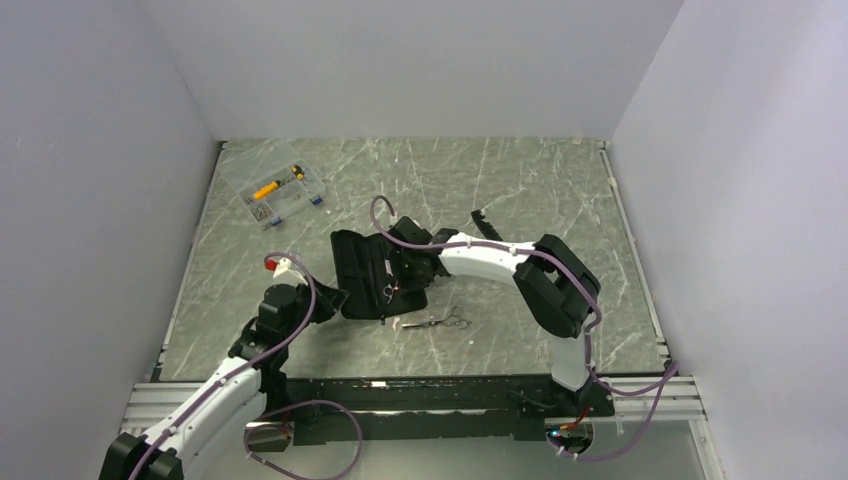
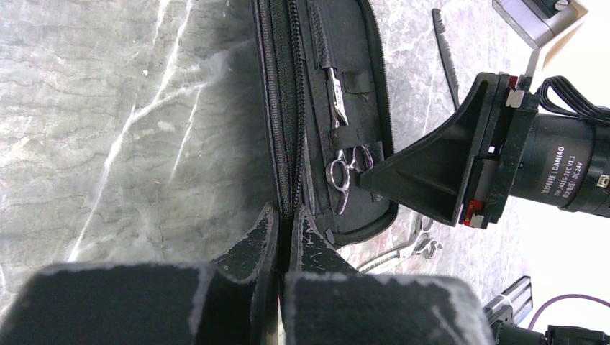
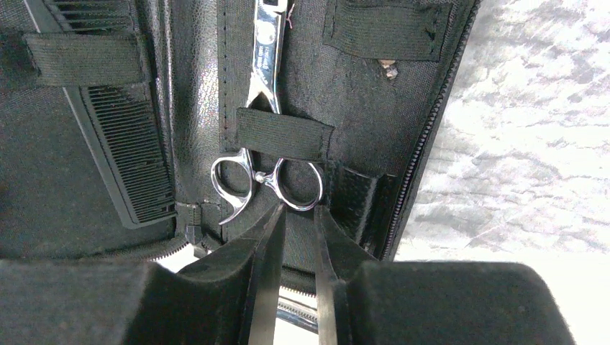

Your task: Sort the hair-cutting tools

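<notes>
The black zip case (image 1: 360, 272) lies open at the table's middle. One pair of silver scissors (image 3: 262, 162) sits inside it under an elastic strap, also seen in the left wrist view (image 2: 344, 169). My right gripper (image 3: 298, 210) is narrowly open, its tips at the scissors' ring handle. A black comb (image 3: 122, 144) sits in the case's other half. A second pair of scissors (image 1: 440, 322) lies on the table beside the case. Another slim black comb (image 1: 487, 224) lies behind my right arm. My left gripper (image 2: 288, 215) is shut on the case's zip edge.
A clear plastic box (image 1: 275, 190) with yellow and small parts stands at the back left. White walls enclose the marble table on three sides. My right arm (image 1: 520, 265) reaches over the table's middle toward the case.
</notes>
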### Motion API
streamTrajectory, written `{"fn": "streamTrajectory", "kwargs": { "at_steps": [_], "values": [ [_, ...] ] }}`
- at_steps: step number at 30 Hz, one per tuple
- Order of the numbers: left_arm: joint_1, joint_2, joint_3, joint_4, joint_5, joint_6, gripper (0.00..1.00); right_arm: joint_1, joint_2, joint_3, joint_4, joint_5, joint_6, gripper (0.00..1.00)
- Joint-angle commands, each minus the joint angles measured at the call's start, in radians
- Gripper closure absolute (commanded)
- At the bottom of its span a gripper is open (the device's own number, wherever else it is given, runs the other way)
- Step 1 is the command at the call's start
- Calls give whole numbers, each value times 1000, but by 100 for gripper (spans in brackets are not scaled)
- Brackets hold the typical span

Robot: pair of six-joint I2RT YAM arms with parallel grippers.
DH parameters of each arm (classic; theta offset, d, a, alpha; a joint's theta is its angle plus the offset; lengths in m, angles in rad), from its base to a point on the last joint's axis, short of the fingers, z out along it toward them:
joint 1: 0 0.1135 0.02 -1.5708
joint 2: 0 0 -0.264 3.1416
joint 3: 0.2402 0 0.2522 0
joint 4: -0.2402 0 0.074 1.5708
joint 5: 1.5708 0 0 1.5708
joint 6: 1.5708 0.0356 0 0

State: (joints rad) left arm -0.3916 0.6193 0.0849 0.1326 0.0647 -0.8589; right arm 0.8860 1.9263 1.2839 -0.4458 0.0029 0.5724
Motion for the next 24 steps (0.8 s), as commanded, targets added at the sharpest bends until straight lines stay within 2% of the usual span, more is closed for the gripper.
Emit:
{"fn": "streamTrajectory", "kwargs": {
  "at_steps": [1,14,24],
  "values": [
    [-9,10,-16,36,75,33,100,-19,25,42,67,77,7,77],
    [-12,21,-17,51,101,48,100,-33,51,78,65,89,-21,76],
    [-12,-3,-8,12,76,52,100,-37,-17,38,68,92,-42,68]
  ]
}}
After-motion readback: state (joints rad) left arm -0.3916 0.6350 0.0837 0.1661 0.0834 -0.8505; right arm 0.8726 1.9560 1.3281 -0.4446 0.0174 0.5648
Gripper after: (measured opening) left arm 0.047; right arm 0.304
